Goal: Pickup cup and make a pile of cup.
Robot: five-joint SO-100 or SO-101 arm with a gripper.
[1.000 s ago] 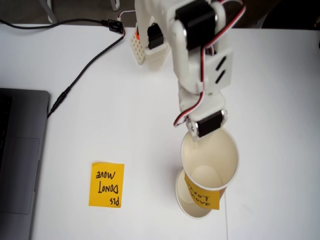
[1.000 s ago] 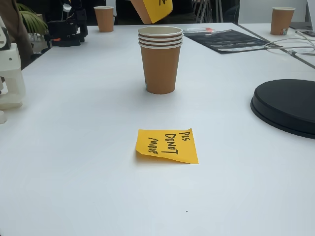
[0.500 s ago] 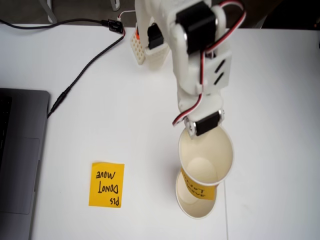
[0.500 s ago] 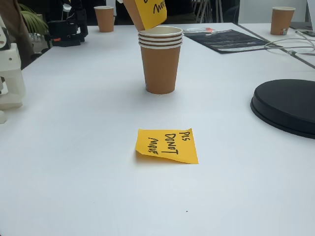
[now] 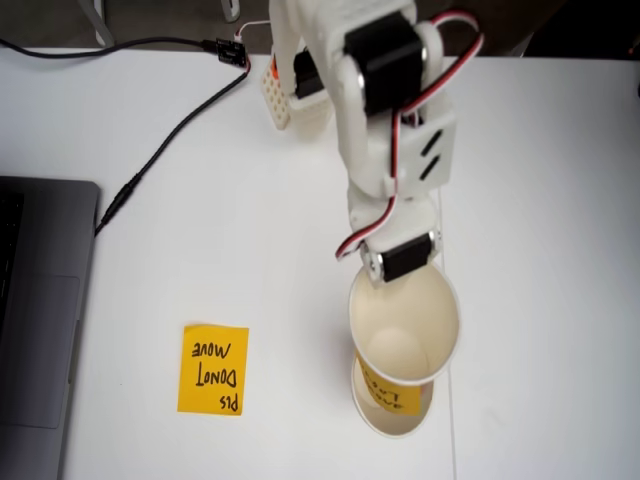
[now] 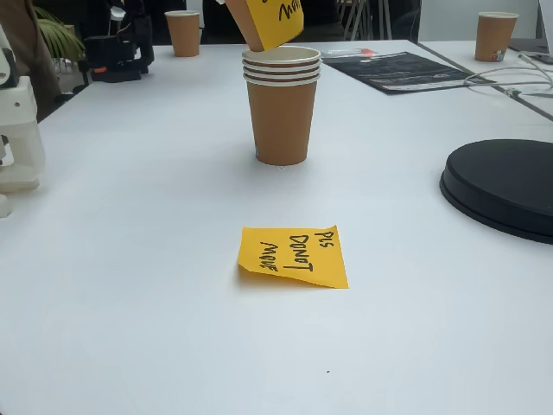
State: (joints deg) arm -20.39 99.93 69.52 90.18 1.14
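Note:
A paper cup (image 5: 405, 330), cream inside, hangs tilted in the air with a yellow handwritten patch (image 5: 390, 392) on its wall. My gripper (image 5: 398, 282) is shut on its near rim; the fingers are mostly hidden under the wrist servo. Directly below it in this view stands the pile of cup (image 5: 393, 425), of which a crescent of rim shows. In the side fixed view the pile (image 6: 282, 112) is a brown stack with three rolled rims, and the held cup's base (image 6: 266, 19) hovers just above its left rim, tilted, apart from it.
An orange-yellow sticky note (image 5: 213, 369) (image 6: 294, 256) lies flat on the white table. A grey laptop (image 5: 40, 320) sits at the left edge, with a black cable (image 5: 170, 130) beyond it. A black round disc (image 6: 505, 186) and far brown cups (image 6: 182, 33) stand in the side view.
The held cup has come down toward the stack's rim and shifted left in the overhead-like view, now more squarely over the stack. The grip has not changed.

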